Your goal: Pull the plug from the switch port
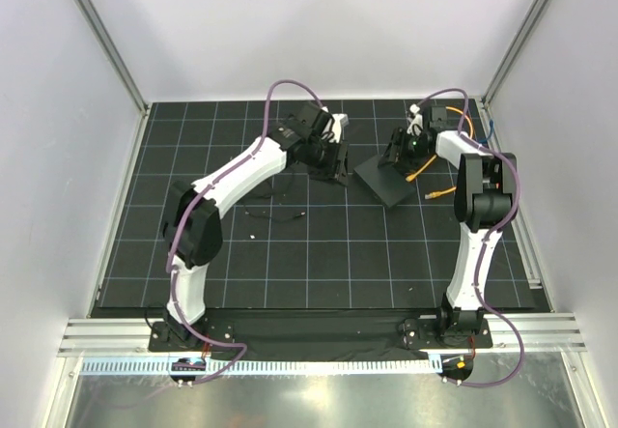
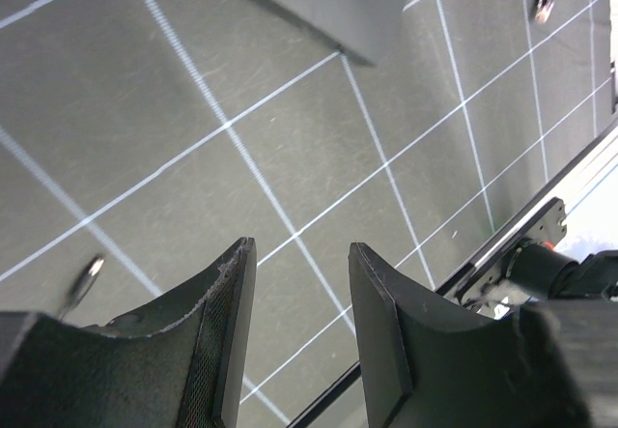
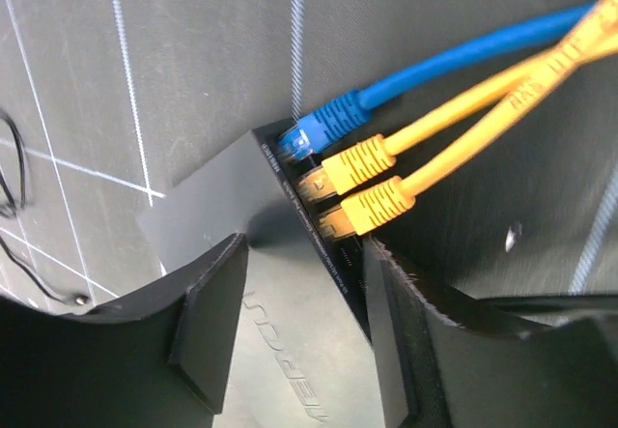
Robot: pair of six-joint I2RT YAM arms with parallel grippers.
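Observation:
The switch, a flat matte-black box, lies on the mat right of centre. In the right wrist view its port edge holds a blue plug and two yellow plugs side by side, all seated. My right gripper is open and empty. One finger is over the box's top face, the other just past the port edge, below the lower yellow plug. In the top view it hovers at the box's far corner. My left gripper is open and empty above bare mat, left of the box; it also shows in the top view.
Orange cables and a blue cable run from the box toward the back right. A thin black wire with a small lump lies on the mat left of the box. The black grid mat is walled by white panels.

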